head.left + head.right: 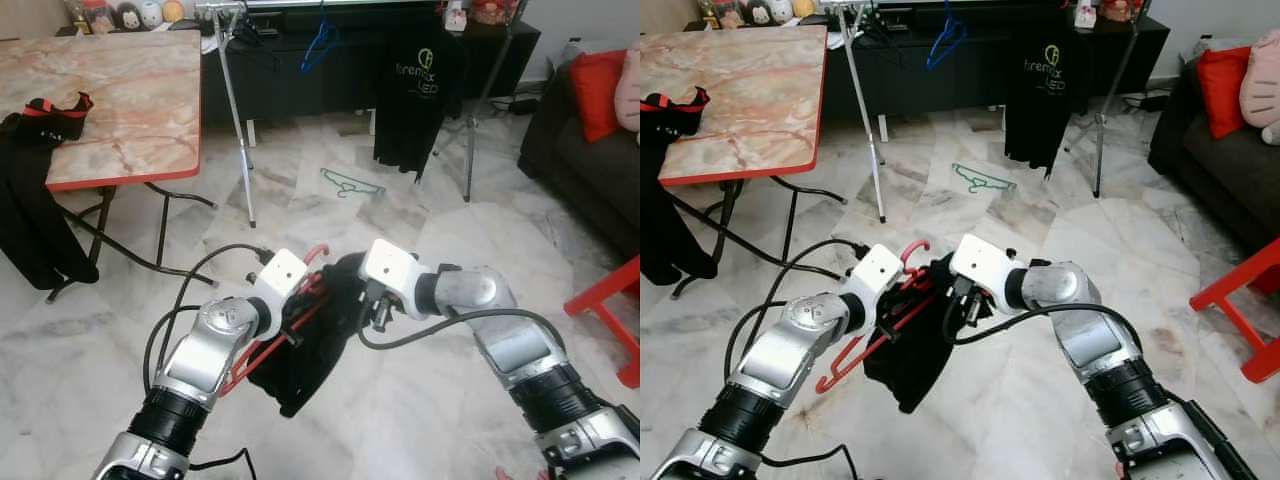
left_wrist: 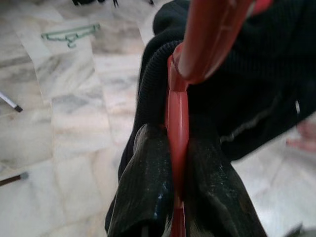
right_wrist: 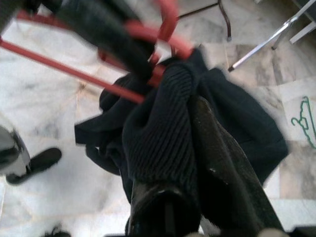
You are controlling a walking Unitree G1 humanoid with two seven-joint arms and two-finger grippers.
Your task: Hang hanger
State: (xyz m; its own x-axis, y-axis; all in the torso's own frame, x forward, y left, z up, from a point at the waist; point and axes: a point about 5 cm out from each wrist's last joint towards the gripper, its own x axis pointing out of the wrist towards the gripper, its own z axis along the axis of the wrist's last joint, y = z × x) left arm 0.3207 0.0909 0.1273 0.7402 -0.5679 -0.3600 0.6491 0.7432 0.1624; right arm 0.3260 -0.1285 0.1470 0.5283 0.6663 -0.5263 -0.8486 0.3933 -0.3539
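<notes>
Left gripper (image 2: 177, 168) is clamped on the red hanger (image 1: 868, 340), its two black fingers (image 2: 148, 192) pressed against either side of the plastic bar. Right gripper (image 3: 190, 148) is closed on the ribbed collar of a black garment (image 1: 915, 350) that drapes over the hanger and hangs down between the two arms. Both grippers meet low in the near middle of the scene, above the marble floor (image 1: 400, 400), with the hanger's hook (image 1: 316, 252) pointing up and away from the robot. A clothes rack (image 1: 232, 100) stands farther off, carrying a blue hanger (image 1: 320, 45) and a black T-shirt (image 1: 412, 90). A green hanger (image 1: 350, 184) lies on the floor below the rack. A marble-topped table (image 1: 120, 100) with red edging stands to the far left.
</notes>
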